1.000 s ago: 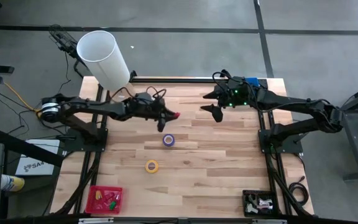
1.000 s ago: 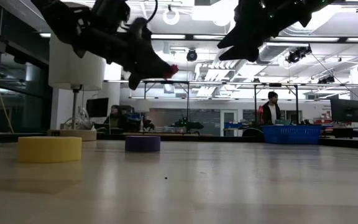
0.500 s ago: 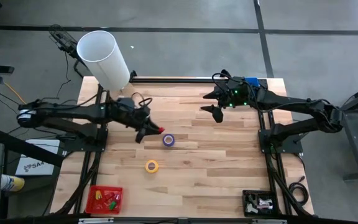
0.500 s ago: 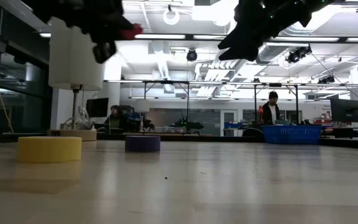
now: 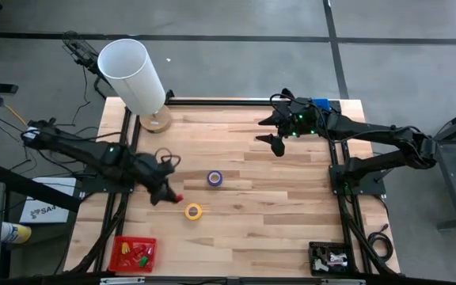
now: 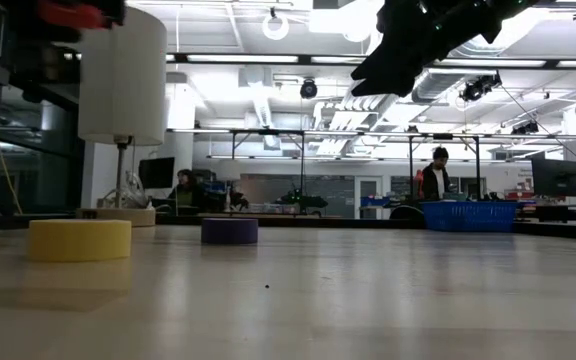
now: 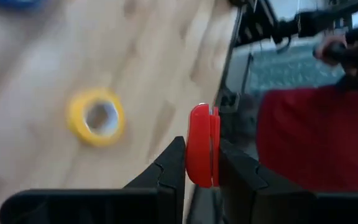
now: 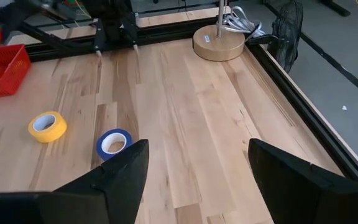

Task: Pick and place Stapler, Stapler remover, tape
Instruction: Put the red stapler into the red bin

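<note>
My left gripper [image 5: 171, 195] is shut on a red stapler remover [image 7: 202, 152], above the table's near-left part and just left of the yellow roll [image 5: 193, 211]. That yellow roll lies flat on the wood, and so does a blue-purple roll [image 5: 214, 178] farther in. My right gripper [image 5: 275, 144] hangs open over the table's far right part with nothing between its fingers. In the low view the held remover [image 6: 73, 12] shows at the top left. The stapler is out of view. My left gripper pinches the red stapler remover between its two fingers, one on each side, with the remover seen edge-on in the wrist view. Its far part sticks out past the fingertips. The fingers slant down toward the table's near right. The remover is lifted clear of the table.
A red basket [image 5: 133, 253] with small items stands at the near-left corner. A lamp with a white shade [image 5: 133, 73] has its round base [image 5: 157, 123] on the far-left corner. A black tray [image 5: 330, 258] sits at the near right. People stand in the room behind.
My left gripper has carried the red stapler remover from the far middle of the table toward the near-left, past the blue-purple roll to beside the yellow one. It has rolled its wrist and risen a little on the way, staying shut.
</note>
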